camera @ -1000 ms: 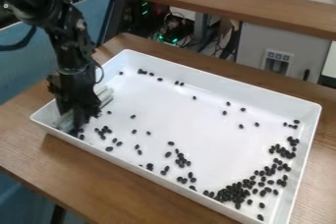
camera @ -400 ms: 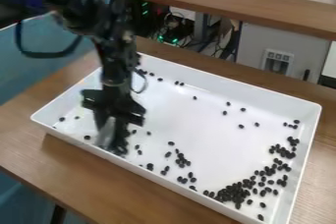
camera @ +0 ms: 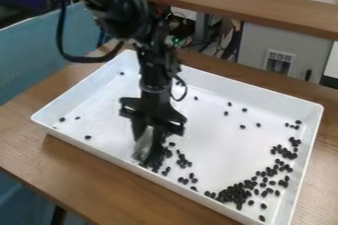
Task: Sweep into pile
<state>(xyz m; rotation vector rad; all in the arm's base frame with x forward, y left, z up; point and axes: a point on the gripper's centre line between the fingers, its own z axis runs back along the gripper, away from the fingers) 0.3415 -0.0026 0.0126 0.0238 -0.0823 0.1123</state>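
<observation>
Arm [camera: 125, 14] in from upper left, gripper [camera: 150, 156] hanging down at tray's [camera: 89, 146] near side, left of middle. Grey blade [camera: 143, 142] at its tip; can't tell if gripper's open or shut. Black beans [camera: 232, 193] beside it, densest near right. Wood surface [camera: 86, 172]; shelf [camera: 224, 1], grey cabinet [camera: 254, 46] beyond.

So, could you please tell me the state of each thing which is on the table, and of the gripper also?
Gripper: low inside the tray, closed on the tool.
Greyish tool: held, tilted, down among black pieces.
White tray: lying flat, open on top.
Black pieces in near right corner: bunched densely.
Black pieces at left end: scattered, apart.
</observation>
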